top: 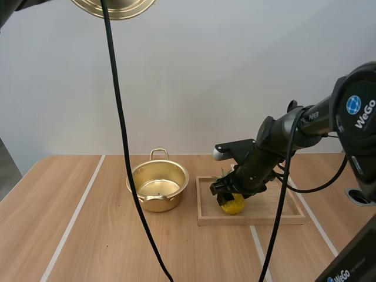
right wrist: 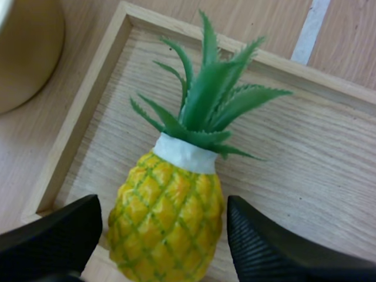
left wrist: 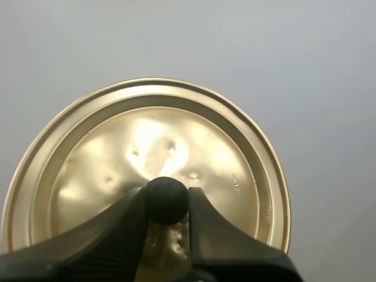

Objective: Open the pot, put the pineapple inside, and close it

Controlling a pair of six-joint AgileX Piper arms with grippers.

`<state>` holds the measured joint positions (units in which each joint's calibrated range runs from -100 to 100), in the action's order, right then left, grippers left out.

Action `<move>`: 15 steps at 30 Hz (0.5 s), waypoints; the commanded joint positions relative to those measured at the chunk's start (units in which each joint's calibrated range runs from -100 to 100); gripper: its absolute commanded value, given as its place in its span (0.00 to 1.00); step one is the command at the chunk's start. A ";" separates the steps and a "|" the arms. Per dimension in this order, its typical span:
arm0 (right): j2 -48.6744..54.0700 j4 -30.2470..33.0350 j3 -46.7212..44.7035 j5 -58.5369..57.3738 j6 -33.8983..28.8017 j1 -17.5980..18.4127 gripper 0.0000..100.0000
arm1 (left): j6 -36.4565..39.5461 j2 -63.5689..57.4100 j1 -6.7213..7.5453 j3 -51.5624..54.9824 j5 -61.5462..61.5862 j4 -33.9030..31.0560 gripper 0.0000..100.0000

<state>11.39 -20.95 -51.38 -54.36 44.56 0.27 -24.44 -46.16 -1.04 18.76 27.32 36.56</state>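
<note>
Two grippers are at work: your left gripper (left wrist: pixel 167 207) is pinched tight on the black knob (left wrist: pixel 166 197) of the gold lid (left wrist: pixel 117 153), held high above the table (top: pixel 82 235). Your right gripper (right wrist: pixel 164 241) stands wide open either side of the pineapple (right wrist: pixel 170 211), which rests in the wooden tray (right wrist: pixel 76 117); whether the fingers touch it, you can't quite tell. The pot (top: pixel 161 202) sits uncovered just beside the tray.
</note>
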 commanded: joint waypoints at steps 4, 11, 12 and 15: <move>-2.11 -1.18 -0.18 2.14 1.68 -0.20 1.00 | 0.27 -0.46 0.01 -0.64 -2.02 0.90 0.00; -2.65 -3.21 -0.18 6.59 4.17 -0.20 1.00 | 0.27 -0.46 0.01 -0.64 -2.02 0.90 0.00; -2.65 -3.69 -0.18 6.75 4.46 -0.20 1.00 | 0.27 -0.46 0.01 -0.64 -2.02 0.90 0.00; -2.65 -4.45 -0.18 7.15 5.07 -0.20 1.00 | 0.27 -0.46 0.01 -0.64 -2.02 0.90 0.00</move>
<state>8.50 -24.36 -51.38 -48.03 48.39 0.27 -24.44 -46.16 -1.04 18.76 27.32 36.56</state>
